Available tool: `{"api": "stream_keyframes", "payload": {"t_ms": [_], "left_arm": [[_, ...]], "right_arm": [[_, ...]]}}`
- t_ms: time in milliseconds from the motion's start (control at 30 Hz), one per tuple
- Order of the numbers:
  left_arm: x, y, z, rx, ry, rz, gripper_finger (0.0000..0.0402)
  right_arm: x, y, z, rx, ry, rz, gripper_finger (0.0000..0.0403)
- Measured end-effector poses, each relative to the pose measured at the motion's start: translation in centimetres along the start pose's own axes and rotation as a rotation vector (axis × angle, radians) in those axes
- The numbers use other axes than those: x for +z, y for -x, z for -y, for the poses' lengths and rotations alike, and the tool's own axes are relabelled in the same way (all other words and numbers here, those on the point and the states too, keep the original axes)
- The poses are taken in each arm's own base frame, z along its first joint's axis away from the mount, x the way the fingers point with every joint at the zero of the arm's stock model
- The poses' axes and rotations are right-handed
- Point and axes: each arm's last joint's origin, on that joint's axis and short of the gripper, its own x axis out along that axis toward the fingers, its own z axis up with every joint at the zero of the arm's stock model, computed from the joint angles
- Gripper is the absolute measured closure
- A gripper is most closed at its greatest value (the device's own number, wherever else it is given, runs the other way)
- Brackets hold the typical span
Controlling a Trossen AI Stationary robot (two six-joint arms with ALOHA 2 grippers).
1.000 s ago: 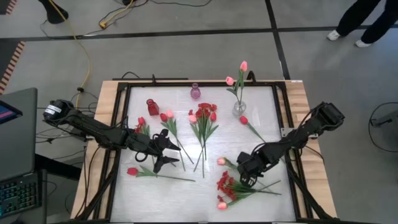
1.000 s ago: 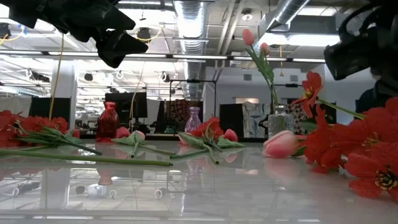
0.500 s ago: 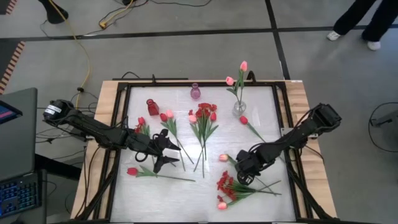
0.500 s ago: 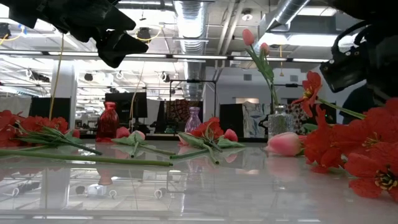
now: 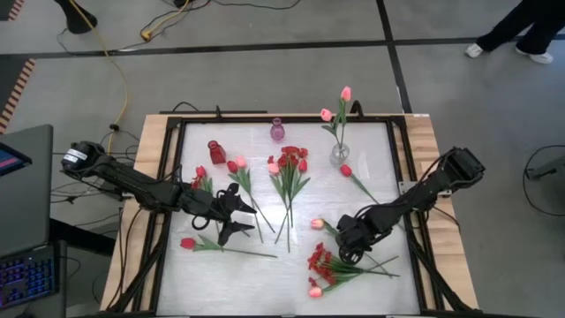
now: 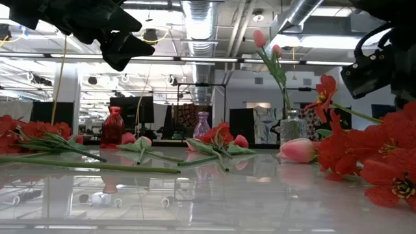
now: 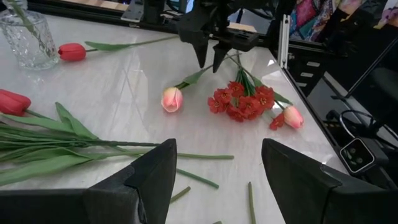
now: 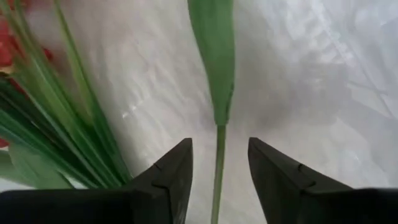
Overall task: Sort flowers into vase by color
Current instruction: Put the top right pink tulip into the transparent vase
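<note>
Table (image 5: 265, 265), white and glossy, carries the flowers (image 5: 289, 177) in loose groups — two pink tulips already standing in the clear vase (image 5: 340, 152). Three vases line the far edge: clear, red vase (image 5: 216, 151), purple vase (image 5: 277, 130). Right gripper (image 8: 219, 163) hangs fingers apart over a pink tulip (image 5: 316, 225) stem; left gripper (image 7: 214, 168) waits open mid-table.

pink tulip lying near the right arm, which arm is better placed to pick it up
Right, probably. The right gripper is low over the pink tulip's stem, fingers open astride it. The left gripper hovers farther off.
</note>
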Motion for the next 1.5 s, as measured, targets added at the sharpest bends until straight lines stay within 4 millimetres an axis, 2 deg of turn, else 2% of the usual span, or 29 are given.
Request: {"api": "stream_keyframes", "payload": {"t_ms": [200, 433, 567, 700, 867, 1033, 1133, 1233, 1333, 1500], "left_arm": [[0.0, 0.0, 0.0, -0.007, 0.000, -0.001, 0.0178], [0.0, 0.0, 0.0, -0.007, 0.001, -0.001, 0.0178], [0.0, 0.0, 0.0, -0.008, 0.002, -0.001, 0.0178], [0.0, 0.0, 0.0, -0.007, 0.003, 0.001, 0.0178], [0.1, 0.0, 0.0, -0.008, 0.003, 0.004, 0.0178], [0.1, 0.0, 0.0, 0.000, 0.001, 0.007, 0.0178], [0.1, 0.0, 0.0, 0.002, 0.001, 0.010, 0.0178], [0.1, 0.0, 0.0, 0.000, 0.002, 0.016, 0.0178], [0.2, 0.0, 0.0, 0.010, -0.002, 0.029, 0.0178], [0.3, 0.0, -0.1, 0.062, -0.015, 0.042, 0.0178]], "right_arm": [[-0.7, -0.8, 0.3, 0.008, -0.007, -0.001, 0.0278], [-0.6, -0.2, -0.2, 0.024, 0.046, -0.001, 0.0377], [-0.1, 1.0, -0.8, 0.038, 0.087, 0.008, 0.0378], [0.8, 3.8, -1.7, 0.083, 0.124, 0.064, 0.0352], [1.9, 8.8, -2.5, 0.134, 0.208, 0.339, 0.0356], [2.2, 14.6, -2.1, 0.109, 0.281, 0.834, 0.0373], [2.1, 17.1, -1.1, 0.062, 0.297, 1.088, 0.0374], [2.0, 18.5, 0.5, -0.070, 0.260, 1.251, 0.0372], [2.4, 18.9, 2.6, -0.181, 0.188, 1.354, 0.0372], [3.3, 19.2, 5.9, -0.243, 0.115, 1.457, 0.0372]]}}
